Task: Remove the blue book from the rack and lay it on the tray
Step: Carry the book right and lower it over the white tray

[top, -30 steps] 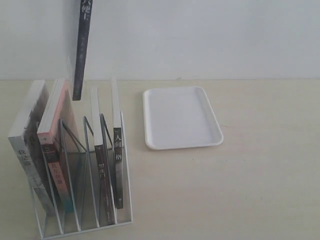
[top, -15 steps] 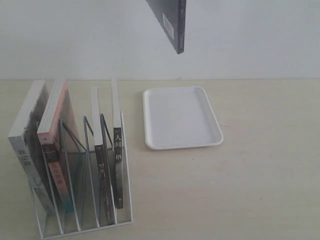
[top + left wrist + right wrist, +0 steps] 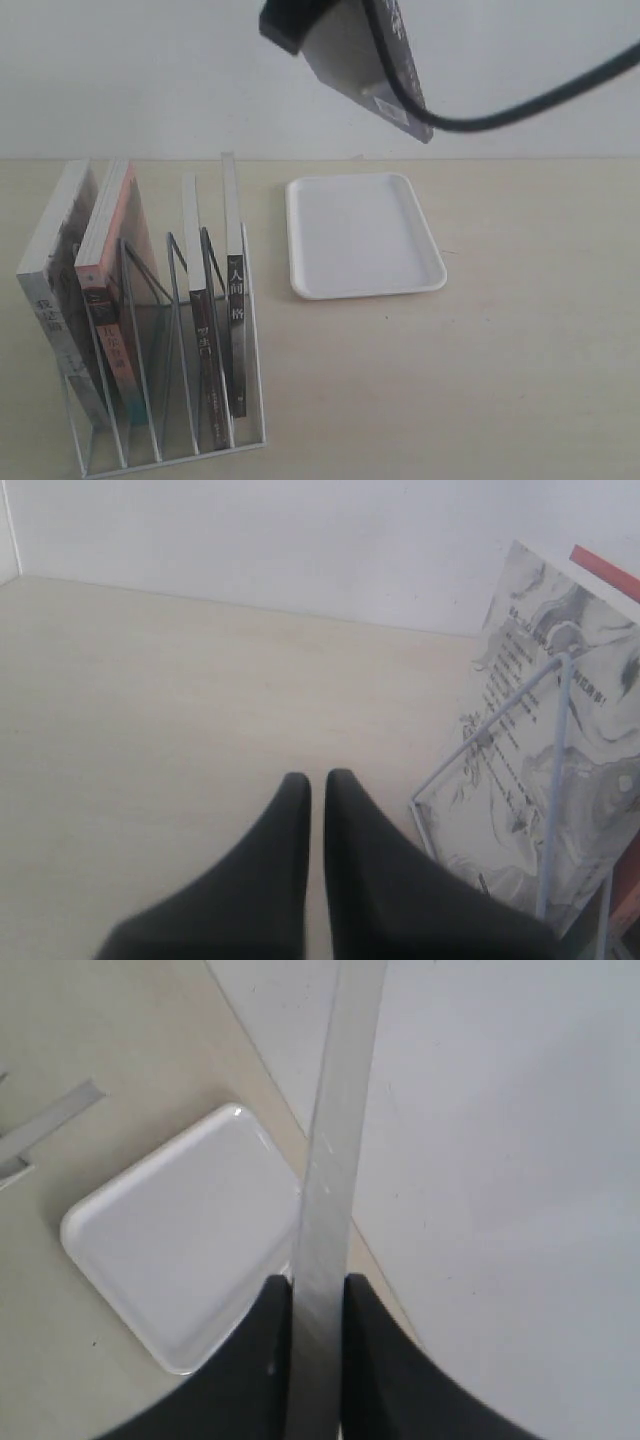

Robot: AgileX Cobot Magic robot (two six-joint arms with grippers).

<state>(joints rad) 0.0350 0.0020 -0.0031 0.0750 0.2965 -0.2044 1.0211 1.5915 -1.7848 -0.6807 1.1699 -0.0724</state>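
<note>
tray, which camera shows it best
The exterior view: the whole tray lies in sight, nothing covering it. The right wrist view shows most of it, part hidden behind the held blue book. The left wrist view does not show it.

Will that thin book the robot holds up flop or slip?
Probably fairly stiff: the blue book hangs tilted yet looks flat, and its edge runs straight in the right wrist view. It seems light, being so thin. Slipping is possible, since the right gripper pinches only one end.
</note>
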